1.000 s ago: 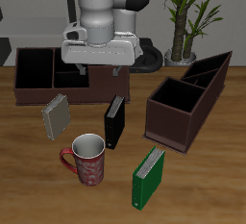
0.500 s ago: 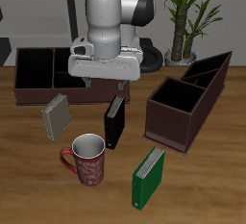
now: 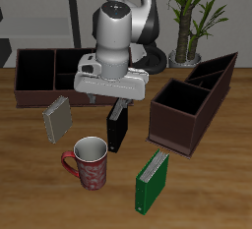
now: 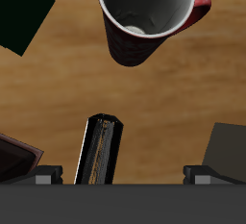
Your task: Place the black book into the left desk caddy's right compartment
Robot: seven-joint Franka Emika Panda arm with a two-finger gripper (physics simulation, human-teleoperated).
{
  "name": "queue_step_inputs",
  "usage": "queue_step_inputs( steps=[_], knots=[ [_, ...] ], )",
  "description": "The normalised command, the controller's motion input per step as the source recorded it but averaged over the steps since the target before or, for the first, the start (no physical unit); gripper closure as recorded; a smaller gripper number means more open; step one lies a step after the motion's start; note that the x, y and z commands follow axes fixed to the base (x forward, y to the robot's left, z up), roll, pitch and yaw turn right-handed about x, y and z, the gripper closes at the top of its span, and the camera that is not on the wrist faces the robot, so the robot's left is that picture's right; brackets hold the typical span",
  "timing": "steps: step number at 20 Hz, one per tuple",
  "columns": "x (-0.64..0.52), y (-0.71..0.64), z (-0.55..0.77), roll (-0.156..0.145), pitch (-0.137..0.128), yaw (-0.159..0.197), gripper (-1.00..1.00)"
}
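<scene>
The black book (image 3: 117, 128) stands upright on the table, slim with a pale page edge; it also shows in the wrist view (image 4: 101, 151). My gripper (image 3: 111, 99) hangs just above and slightly behind the book's top, open and empty. In the wrist view the gripper (image 4: 125, 175) has its fingers (image 4: 53, 177) wide apart, with the book's top edge between them. The right desk caddy (image 3: 187, 107) is a dark brown box with square compartments and a raised slanted end, beside the book; its compartments look empty.
A red mug (image 3: 89, 163) stands nearer the front edge, also in the wrist view (image 4: 149, 16). A green book (image 3: 152, 181) stands near the front and a grey book (image 3: 57, 120) beside the mug. A long low brown caddy (image 3: 39, 76) sits at the back. A potted plant (image 3: 187, 17) stands behind.
The arm has moved forward from the back of the table and lowered, bringing the open gripper over the black book. No object has moved.
</scene>
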Motion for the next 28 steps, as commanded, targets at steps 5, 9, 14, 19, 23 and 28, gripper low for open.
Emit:
queue_step_inputs(
  steps=[5, 9, 14, 19, 23, 28],
  knots=[
    [0.03, 0.04, -0.32, -0.021, 0.039, 0.003, -1.0],
    [0.02, 0.14, -0.25, 0.022, 0.032, 0.003, -1.0],
    [0.02, 0.11, -0.24, 0.021, 0.042, -0.008, 1.0],
    [0.02, 0.0, -0.01, 0.006, 0.009, -0.02, 1.0],
    [-0.04, -0.05, 0.24, -0.006, -0.018, -0.026, 1.0],
    [-0.14, -0.05, 0.62, -0.033, -0.023, -0.011, 1.0]
  ],
)
